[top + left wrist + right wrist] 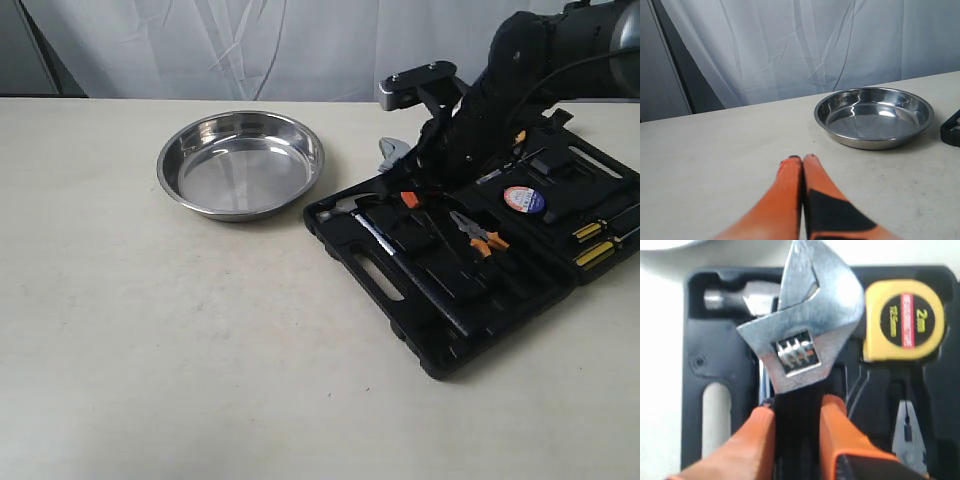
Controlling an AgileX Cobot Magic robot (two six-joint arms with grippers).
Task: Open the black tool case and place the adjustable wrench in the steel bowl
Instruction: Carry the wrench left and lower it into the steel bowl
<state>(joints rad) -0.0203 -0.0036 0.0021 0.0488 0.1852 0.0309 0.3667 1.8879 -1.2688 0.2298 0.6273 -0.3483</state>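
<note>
The black tool case lies open on the right of the table, with tools in its recesses. My right gripper is shut on the black handle of the adjustable wrench, holding it above the case. Its silver jaw head sticks out toward the steel bowl. The bowl is empty and stands left of the case. My left gripper is shut with nothing in it, well above bare table short of the steel bowl.
In the case lie a long hammer, orange-handled pliers, a yellow tape measure and yellow-handled screwdrivers. A white curtain hangs behind the table.
</note>
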